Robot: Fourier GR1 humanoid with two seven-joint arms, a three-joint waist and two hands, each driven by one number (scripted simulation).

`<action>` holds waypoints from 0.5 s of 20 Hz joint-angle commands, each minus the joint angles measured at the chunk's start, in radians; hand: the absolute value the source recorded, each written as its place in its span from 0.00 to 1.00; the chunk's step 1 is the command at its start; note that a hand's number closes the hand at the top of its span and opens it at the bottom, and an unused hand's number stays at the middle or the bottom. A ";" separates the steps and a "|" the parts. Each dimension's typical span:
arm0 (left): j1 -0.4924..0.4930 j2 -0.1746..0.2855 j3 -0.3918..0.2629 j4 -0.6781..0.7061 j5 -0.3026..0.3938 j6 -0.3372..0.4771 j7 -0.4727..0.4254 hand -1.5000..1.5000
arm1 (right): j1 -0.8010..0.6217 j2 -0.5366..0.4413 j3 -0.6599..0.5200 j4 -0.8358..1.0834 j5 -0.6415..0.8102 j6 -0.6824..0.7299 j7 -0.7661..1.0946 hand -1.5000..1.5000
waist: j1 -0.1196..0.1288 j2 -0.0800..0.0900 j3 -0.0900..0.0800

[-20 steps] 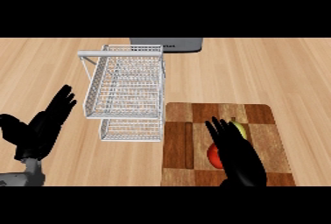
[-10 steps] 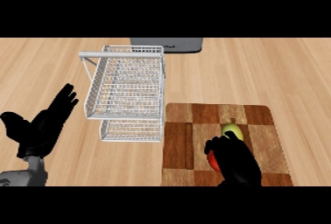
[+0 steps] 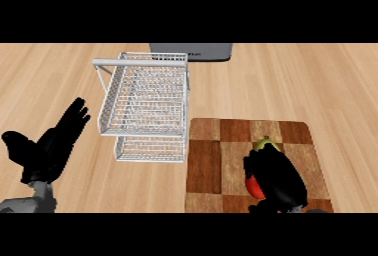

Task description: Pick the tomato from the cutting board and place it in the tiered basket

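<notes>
Grasp stage | tomato enclosed by right robot hand on cutting board | left robot hand held open | transfer to tiered basket not yet done

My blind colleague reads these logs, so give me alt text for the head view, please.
The right robot hand curls over a red tomato on a wooden board, a yellow-green item just beyond it. A wire basket stands left of the board, and the left robot hand rests open at the left edge.
</notes>
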 commanded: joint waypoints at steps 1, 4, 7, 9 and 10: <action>-0.030 -0.037 -0.030 0.008 -0.029 0.023 0.004 0.50 | -0.102 -0.100 -0.182 0.149 -0.081 0.020 -0.134 1.00 | 0.000 0.017 0.008; 0.017 -0.005 -0.008 -0.033 0.000 -0.014 -0.002 0.50 | -0.120 -0.250 -0.343 0.240 -0.179 -0.011 -0.304 1.00 | 0.007 0.017 0.009; 0.008 0.013 0.017 -0.026 0.012 -0.026 0.019 0.50 | -0.182 -0.236 -0.401 0.369 -0.151 -0.177 -0.425 1.00 | 0.007 0.017 0.009; 0.003 -0.003 0.007 0.005 -0.005 -0.021 -0.004 0.50 | -0.202 -0.171 -0.417 0.384 -0.163 -0.268 -0.463 1.00 | 0.005 0.017 0.009; 0.048 -0.002 0.009 -0.009 -0.013 -0.022 -0.033 0.50 | -0.175 -0.170 -0.449 0.336 -0.194 -0.304 -0.477 1.00 | 0.002 0.015 0.009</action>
